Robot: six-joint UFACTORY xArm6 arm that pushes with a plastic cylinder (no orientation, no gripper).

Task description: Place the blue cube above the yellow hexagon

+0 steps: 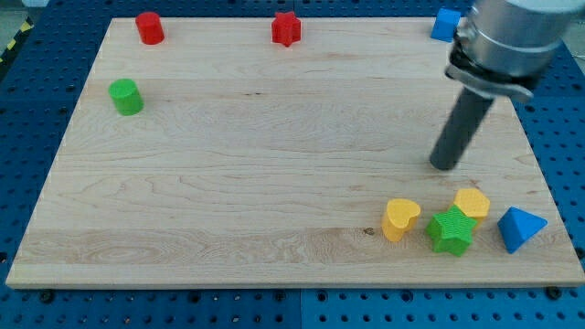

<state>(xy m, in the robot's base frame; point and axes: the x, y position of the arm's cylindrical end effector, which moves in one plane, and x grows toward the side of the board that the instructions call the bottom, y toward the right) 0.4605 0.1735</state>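
My tip (445,165) rests on bare wood toward the view's right, touching no block; being a plain rod, it has no jaws and holds nothing. The rod rises from it, leaning toward the view's upper right, into my grey wrist housing (507,37).

The blue cube (446,23) sits at the view's top edge of the wooden board (228,183), just to the view's left of the housing, well above my tip. The yellow hexagon (472,203) lies below and slightly to the view's right of my tip, near the board's bottom right. Touching its lower left is a green star (450,231); a yellow heart (400,219) stands just beside the star on the view's left, and a blue triangular block (519,228) on the right.

Along the top edge stand a red cylinder (150,27) and a red star (286,28). A green cylinder (126,96) lies near the left edge.
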